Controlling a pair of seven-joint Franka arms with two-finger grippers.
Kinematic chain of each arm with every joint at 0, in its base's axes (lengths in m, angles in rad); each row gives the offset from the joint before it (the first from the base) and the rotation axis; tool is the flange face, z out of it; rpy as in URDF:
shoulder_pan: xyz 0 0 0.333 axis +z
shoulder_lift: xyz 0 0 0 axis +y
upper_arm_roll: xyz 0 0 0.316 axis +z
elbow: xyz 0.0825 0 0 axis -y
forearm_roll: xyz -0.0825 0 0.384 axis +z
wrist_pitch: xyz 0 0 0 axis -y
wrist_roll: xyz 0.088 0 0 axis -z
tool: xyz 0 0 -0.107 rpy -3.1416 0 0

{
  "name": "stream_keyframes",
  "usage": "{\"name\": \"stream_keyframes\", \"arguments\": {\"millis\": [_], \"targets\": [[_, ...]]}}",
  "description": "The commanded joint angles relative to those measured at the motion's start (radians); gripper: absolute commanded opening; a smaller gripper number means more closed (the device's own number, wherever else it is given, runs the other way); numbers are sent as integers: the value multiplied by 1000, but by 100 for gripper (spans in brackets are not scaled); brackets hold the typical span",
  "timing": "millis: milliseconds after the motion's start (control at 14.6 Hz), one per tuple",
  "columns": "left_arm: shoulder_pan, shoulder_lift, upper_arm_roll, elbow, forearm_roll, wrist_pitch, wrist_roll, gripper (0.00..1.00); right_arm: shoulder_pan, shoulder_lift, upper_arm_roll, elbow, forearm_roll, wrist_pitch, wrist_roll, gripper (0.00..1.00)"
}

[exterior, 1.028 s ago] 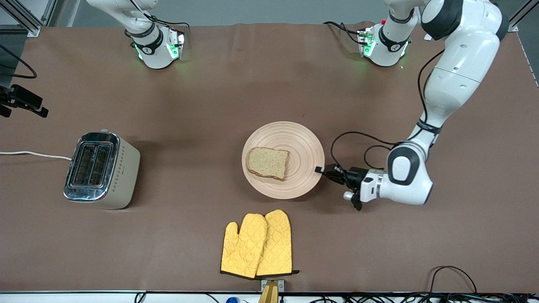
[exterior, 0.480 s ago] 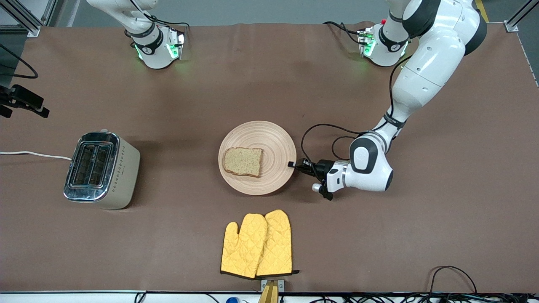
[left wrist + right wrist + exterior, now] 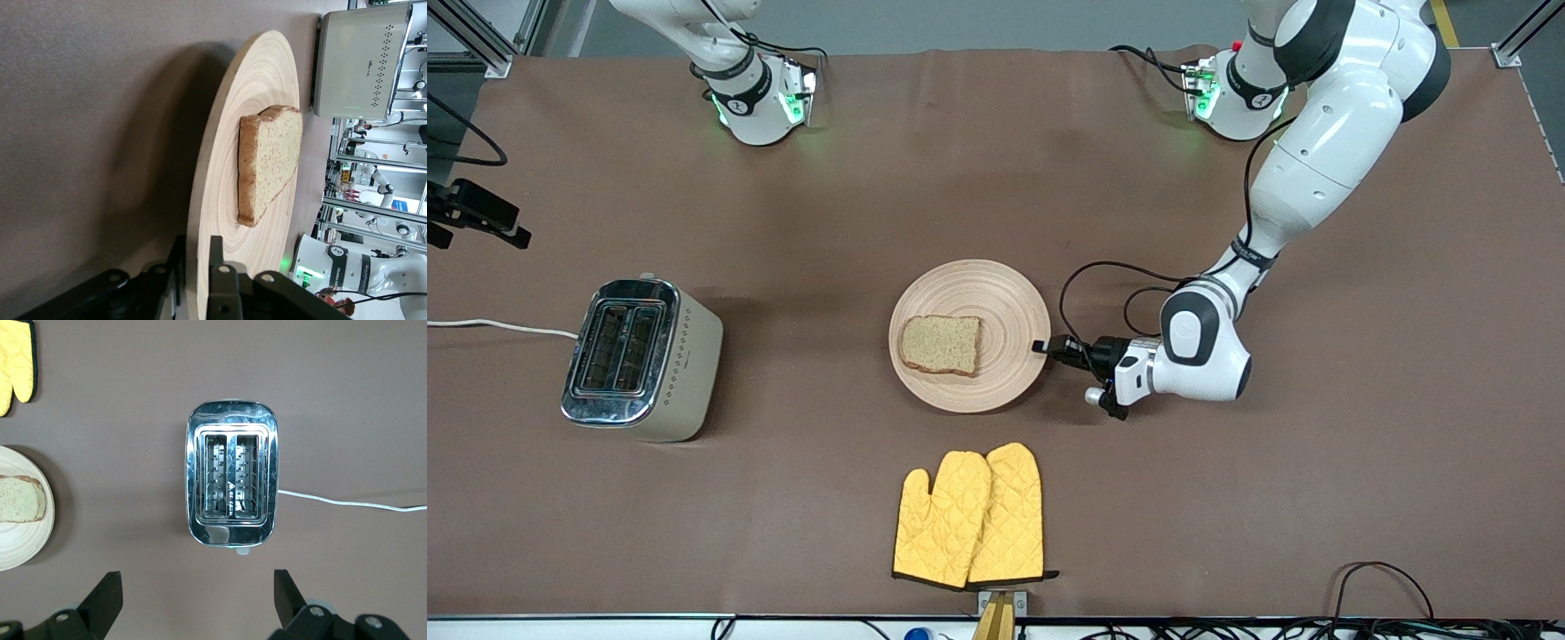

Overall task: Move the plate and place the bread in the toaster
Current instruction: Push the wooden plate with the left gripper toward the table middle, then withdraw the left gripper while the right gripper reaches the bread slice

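While the left gripper (image 3: 1044, 346) sits low at the rim of the plate (image 3: 1009, 307), its two fingers (image 3: 217, 267) straddle that rim, one above the wood and one below, closed close about the plate's edge at the side toward the left arm's end of the table. Whether they press the wood or stand just off it cannot be told from the left wrist view. The plate lies flat near the middle of the brown table (image 3: 1227, 516), and the bread (image 3: 941, 344) rests on it, toward the side facing the toaster. The toaster (image 3: 640, 357) stands well apart from the plate toward the right arm's end of the table, both slots bare and its white cord (image 3: 498, 326) trailing off the table's edge. A pair of yellow oven mitts (image 3: 971, 517) lies nearer to the front camera than the plate, close to the table's edge. The right gripper (image 3: 197, 600) waits high over the toaster (image 3: 231, 473), its fingers (image 3: 107, 593) spread wide and holding nothing, with the plate (image 3: 30, 540) and the bread (image 3: 20, 499) showing at the edge of its wrist view.
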State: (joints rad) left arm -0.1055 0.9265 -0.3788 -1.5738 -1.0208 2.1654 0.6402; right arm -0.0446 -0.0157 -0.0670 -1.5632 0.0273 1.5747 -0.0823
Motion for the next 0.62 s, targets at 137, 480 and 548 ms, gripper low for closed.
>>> {"name": "stream_keyframes", "arguments": {"millis": [137, 480, 548], "targets": [[33, -50, 17, 7, 26, 5, -100, 100, -6, -6, 6, 25, 9, 2, -28, 100], [144, -169, 23, 47, 289, -135, -420, 100, 17, 71, 7, 20, 14, 5, -68, 100], [179, -187, 21, 70, 335, -186, -442, 100, 49, 86, 6, 20, 29, 14, -63, 100]]}}
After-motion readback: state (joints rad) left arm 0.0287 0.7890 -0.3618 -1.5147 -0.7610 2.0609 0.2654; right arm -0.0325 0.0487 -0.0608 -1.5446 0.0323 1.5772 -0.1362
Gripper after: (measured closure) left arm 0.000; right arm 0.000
